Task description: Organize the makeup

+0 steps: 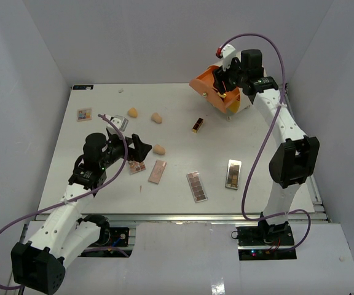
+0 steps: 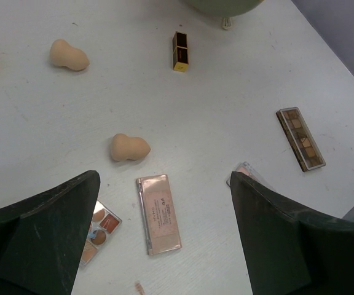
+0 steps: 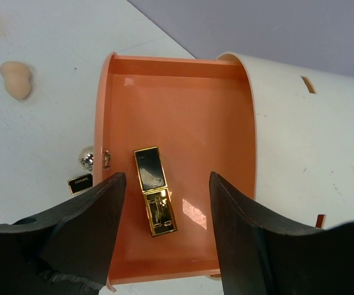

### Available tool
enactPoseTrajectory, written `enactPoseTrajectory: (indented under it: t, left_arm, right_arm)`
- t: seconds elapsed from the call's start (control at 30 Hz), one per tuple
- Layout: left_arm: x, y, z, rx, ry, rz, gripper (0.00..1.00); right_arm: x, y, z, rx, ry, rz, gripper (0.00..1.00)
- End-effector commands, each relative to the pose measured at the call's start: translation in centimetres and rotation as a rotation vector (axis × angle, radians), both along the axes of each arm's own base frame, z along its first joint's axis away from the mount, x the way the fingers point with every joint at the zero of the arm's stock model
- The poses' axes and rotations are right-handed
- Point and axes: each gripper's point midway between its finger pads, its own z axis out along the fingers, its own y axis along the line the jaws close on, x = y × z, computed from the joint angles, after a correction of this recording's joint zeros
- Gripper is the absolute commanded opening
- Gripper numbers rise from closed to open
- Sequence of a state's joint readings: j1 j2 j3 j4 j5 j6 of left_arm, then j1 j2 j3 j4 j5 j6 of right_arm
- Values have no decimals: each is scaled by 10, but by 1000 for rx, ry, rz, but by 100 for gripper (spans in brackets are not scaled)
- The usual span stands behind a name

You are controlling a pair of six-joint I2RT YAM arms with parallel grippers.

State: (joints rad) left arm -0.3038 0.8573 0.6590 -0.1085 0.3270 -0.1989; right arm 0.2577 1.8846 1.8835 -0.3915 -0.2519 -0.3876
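Note:
My right gripper (image 1: 224, 78) (image 3: 166, 177) is open and empty over the pulled-out orange drawer (image 3: 177, 92) of the cream cylinder (image 3: 300, 123). A black-and-gold lipstick (image 3: 155, 190) lies in the drawer between my fingers. My left gripper (image 1: 141, 147) (image 2: 165, 182) is open and empty above a pink palette (image 2: 158, 213) (image 1: 157, 171). A small round-pan palette (image 2: 97, 227) lies by its left finger, and a peach sponge (image 2: 129, 147) just beyond. On the table lie a second lipstick (image 1: 197, 125) (image 2: 180, 51), two more sponges (image 1: 132, 112) (image 1: 157, 117), and brown palettes (image 1: 196, 186) (image 1: 233, 174).
A small palette (image 1: 84, 114) lies at the far left of the table. The drawer's silver knob (image 3: 86, 158) shows beside my right gripper's left finger. White walls enclose the table on three sides. The cylinder (image 1: 217, 89) stands at the back right.

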Motion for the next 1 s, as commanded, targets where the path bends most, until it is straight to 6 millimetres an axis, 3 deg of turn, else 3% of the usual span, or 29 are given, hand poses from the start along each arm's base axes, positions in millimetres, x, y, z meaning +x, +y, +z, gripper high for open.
enactPoseTrajectory:
  t: [0.0, 0.07, 0.13, 0.2, 0.27, 0.37, 0.43, 0.53, 0.6, 0.7, 0.73, 0.87, 0.9, 0.97]
  left_arm:
    - [-9, -19, 4, -40, -18, -124, 96]
    - [-9, -28, -3, -60, 15, -160, 90]
    - [-10, -42, -9, -70, 54, -207, 84]
    - [-9, -59, -26, -57, 128, -243, 75]
    - [0, -82, -37, -21, 179, -262, 68]
    - [16, -117, -52, 55, 226, -269, 70]
    - [35, -136, -43, 84, 203, -250, 75]
    - [72, -160, -79, 159, 252, -210, 81]
    - [99, -171, -79, 182, 227, -158, 83]
    - [134, -184, -118, 244, 249, -82, 84]
    - [145, -195, -110, 235, 221, -75, 84]
    - [177, -208, -133, 267, 203, -10, 84]
    - [186, -215, -125, 251, 178, -7, 84]
    - [194, -220, -129, 253, 167, -3, 84]
  right_arm:
    - [-43, 7, 85, 93, -127, 109, 65]
    - [-66, 8, 84, 119, -99, 168, 67]
    - [-102, 6, 94, 193, -79, 273, 68]
    - [-141, 2, 85, 303, -5, 415, 68]
    - [-178, -6, 63, 423, 96, 538, 70]
    - [-214, -21, 46, 486, 100, 596, 82]
    - [-226, -36, 19, 502, 87, 541, 84]
    - [-243, -53, -21, 549, 101, 486, 85]
    - [-246, -62, -19, 545, 66, 463, 85]
    - [-247, -71, -26, 548, 61, 424, 85]
    - [-246, -74, -26, 550, 58, 413, 85]
    - [-246, -75, -24, 561, 67, 415, 85]
    - [-247, -75, -23, 562, 67, 416, 85]
    - [-248, -75, -23, 562, 68, 419, 85]
